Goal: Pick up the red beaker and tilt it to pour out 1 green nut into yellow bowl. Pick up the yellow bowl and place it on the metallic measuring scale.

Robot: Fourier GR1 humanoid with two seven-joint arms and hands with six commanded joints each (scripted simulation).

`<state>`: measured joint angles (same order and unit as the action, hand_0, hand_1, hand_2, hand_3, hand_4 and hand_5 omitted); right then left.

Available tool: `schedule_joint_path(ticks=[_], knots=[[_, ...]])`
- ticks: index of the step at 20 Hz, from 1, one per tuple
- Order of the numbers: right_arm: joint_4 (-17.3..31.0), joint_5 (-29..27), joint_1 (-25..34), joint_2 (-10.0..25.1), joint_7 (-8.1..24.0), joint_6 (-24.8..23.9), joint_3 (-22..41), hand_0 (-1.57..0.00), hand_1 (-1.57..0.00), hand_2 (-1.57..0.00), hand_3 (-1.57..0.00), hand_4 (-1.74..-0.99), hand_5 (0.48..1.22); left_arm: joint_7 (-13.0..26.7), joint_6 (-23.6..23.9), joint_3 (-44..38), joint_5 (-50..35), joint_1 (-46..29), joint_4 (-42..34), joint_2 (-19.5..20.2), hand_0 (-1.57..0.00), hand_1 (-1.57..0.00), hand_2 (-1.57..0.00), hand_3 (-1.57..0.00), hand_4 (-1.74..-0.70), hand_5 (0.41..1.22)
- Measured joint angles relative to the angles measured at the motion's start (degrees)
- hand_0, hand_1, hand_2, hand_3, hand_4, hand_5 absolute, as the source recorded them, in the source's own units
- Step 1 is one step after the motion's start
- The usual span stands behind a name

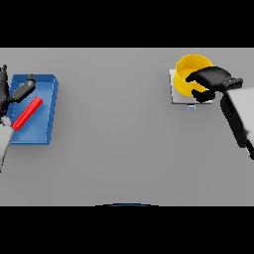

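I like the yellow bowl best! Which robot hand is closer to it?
The right hand. Its fingers curl over the yellow bowl, which sits on the metallic scale. The left hand is far across the table, by the blue tray.

A wide stretch of grey table (119,144) lay free between the blue tray (33,110) (far left) and the yellow bowl (189,74).

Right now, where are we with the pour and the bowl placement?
The pour step looks finished: the red beaker lies on its side in the blue tray, beside the left hand. I can't see a nut in the bowl. In hand: the yellow bowl sits on the metallic scale, with the right hand curled over its rim. Left: release and pull the hand away.
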<state>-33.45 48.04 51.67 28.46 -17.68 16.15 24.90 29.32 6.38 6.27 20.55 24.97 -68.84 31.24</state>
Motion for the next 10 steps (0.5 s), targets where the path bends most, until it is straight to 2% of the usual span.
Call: schedule_joint_path(ticks=[3, 10], knots=[[0.49, -0.47, -0.46, -0.02, -1.46, -0.76, -0.42, -0.11, -0.09, -0.12, -0.33, -1.537, 0.822, -0.75, 0.3, -0.34, 0.07, -0.57, -0.09, 0.55, 0.0, 0.0, 0.0, 0.0, -0.73, 0.664], [2.85, -0.49, 0.95, -1.24, 1.85, -0.08, -1.05, -0.02, -0.02, -0.03, -0.15, -1.478, 0.738, -0.72, 0.42, -0.1, 0.45, -0.34, -0.18, 0.59, 0.0, 0.0, 0.0, 0.0, -0.73, 0.665]])
